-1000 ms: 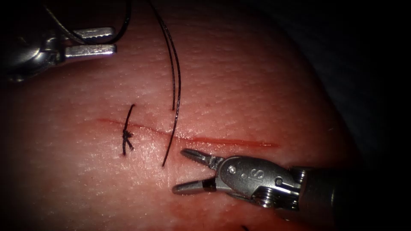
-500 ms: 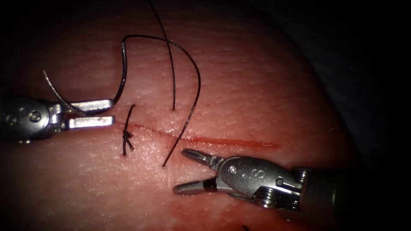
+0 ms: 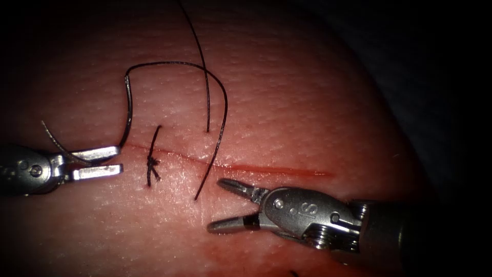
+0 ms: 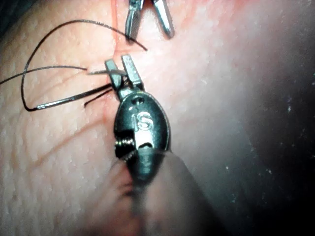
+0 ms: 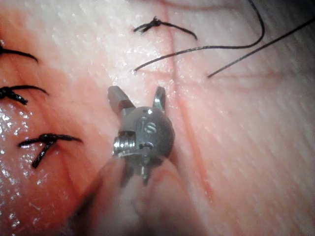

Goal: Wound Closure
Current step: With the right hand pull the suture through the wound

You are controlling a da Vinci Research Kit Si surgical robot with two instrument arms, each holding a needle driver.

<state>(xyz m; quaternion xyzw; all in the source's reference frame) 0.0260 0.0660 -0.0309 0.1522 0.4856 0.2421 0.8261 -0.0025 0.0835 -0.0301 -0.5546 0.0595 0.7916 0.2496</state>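
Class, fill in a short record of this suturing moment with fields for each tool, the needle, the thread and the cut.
Left tool: shut on the needle near its middle
Right tool: open, holds nothing, just right of the thread's entry
Needle: out of the tissue, at the cut's left end
Thread: arcs from the needle and crosses the cut
Cut: one tied stitch across its left part

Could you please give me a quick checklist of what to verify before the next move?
1. Left tool holds the needle near its middle: ok.
2. Needle out of the tissue, lying above the cut at its left end: ok.
3. Right tool open, holding nothing, just below the cut: ok.
4. Thread crosses the cut, untangled: ok.
5. Finished knot sits on the cut: ok.
6. Thread slack enough: cannot tell.
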